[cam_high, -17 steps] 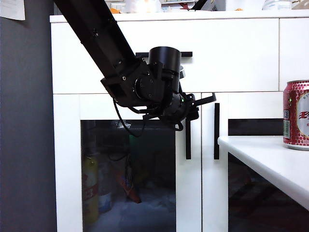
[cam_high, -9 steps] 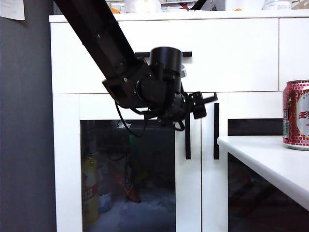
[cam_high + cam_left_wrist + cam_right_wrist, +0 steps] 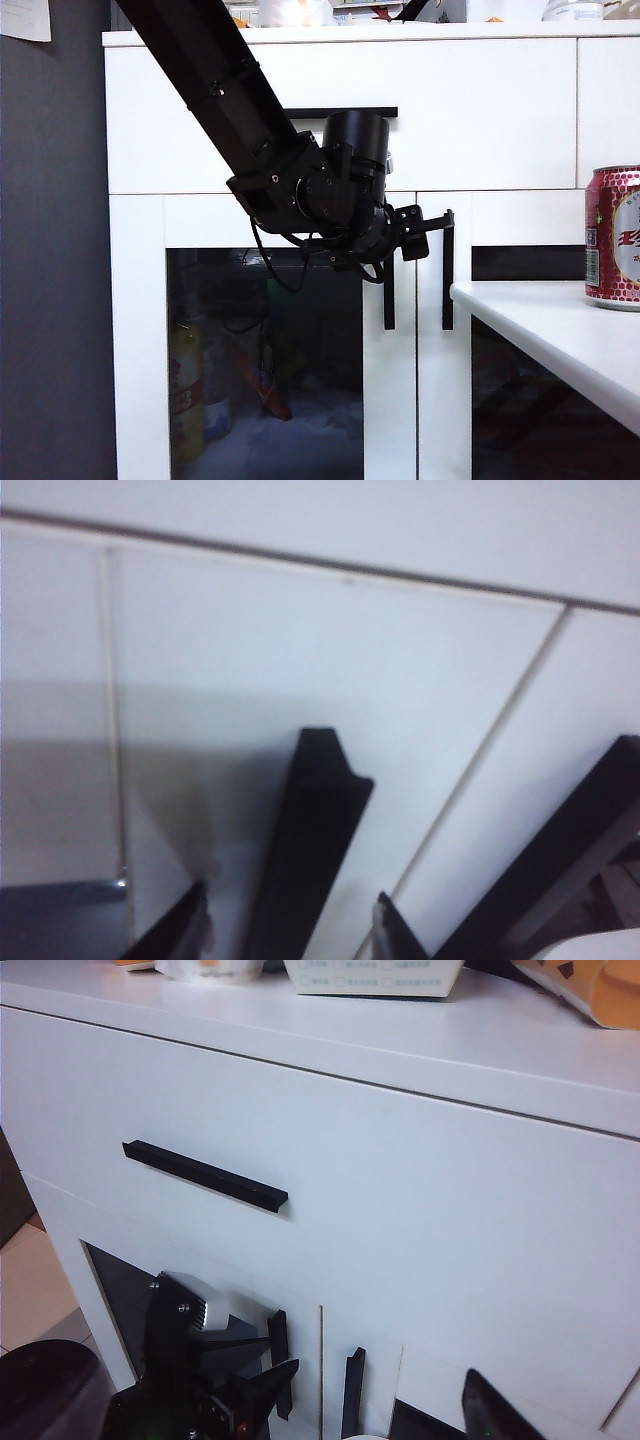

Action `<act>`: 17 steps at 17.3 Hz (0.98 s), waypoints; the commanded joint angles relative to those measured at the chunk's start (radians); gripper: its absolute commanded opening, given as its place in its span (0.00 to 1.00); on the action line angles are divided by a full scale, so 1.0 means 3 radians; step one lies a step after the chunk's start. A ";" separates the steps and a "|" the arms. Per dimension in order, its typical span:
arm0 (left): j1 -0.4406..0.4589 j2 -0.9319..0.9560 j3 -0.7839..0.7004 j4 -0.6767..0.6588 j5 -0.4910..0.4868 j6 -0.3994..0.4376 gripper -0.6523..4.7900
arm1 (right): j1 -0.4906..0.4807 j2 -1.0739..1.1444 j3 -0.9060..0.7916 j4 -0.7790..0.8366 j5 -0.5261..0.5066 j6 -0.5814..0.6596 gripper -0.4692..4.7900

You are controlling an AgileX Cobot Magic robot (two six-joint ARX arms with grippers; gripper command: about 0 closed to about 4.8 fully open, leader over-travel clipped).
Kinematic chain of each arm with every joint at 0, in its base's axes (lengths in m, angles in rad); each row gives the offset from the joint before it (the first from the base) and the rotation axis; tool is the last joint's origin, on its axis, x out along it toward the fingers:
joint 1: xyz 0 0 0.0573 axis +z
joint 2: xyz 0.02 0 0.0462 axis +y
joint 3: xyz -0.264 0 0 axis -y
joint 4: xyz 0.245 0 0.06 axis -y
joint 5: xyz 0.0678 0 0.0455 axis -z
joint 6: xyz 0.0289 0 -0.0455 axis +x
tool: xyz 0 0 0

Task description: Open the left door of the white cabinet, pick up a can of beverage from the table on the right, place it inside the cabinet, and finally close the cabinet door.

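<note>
The white cabinet (image 3: 480, 110) faces me with its left door (image 3: 140, 330) shut flush; the dark glass panel (image 3: 265, 360) fills most of it. My left gripper (image 3: 430, 222) reaches in from the upper left to the top of the door's vertical black handle (image 3: 389, 300). In the left wrist view the left gripper (image 3: 290, 920) stands open, and the handle (image 3: 310, 840) runs between its fingertips (image 3: 185, 930) with a gap on each side. The red can of beverage (image 3: 613, 238) stands upright on the table (image 3: 560, 330) at the right. My right gripper (image 3: 380, 1372) hangs open and empty, back from the cabinet.
The neighbouring door's black handle (image 3: 448, 270) is just right of the gripper. A drawer with a horizontal black handle (image 3: 340, 112) sits above the doors. Boxes and containers (image 3: 375, 975) lie on the cabinet top. Bottles (image 3: 187, 390) show behind the glass.
The left arm has shifted right and slightly down. Its jaws have spread apart, and the fingers have reached further right at the handles. The can has not moved.
</note>
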 commanded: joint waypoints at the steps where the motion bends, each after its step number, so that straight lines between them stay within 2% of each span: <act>1: -0.0001 -0.0024 0.0020 0.0057 -0.0032 0.0011 0.51 | 0.0000 -0.0011 0.0015 0.0013 0.0005 -0.0011 0.97; 3: -0.0001 -0.0024 0.0020 0.0071 0.0032 0.0013 0.40 | 0.0000 -0.0013 0.0015 0.0010 0.0005 -0.0010 0.97; 4: -0.0001 -0.0025 0.0020 0.0074 0.0121 0.0013 0.20 | 0.0000 -0.0013 0.0015 0.0010 0.0005 -0.0010 0.97; 5: -0.0001 -0.0028 0.0020 0.0111 0.0253 0.0014 0.11 | 0.0000 -0.0013 0.0015 0.0009 0.0005 -0.0010 0.97; 17: -0.0042 -0.0031 0.0017 0.0168 0.0328 0.0014 0.11 | -0.0001 -0.0051 0.0018 0.0141 0.0006 -0.0011 0.97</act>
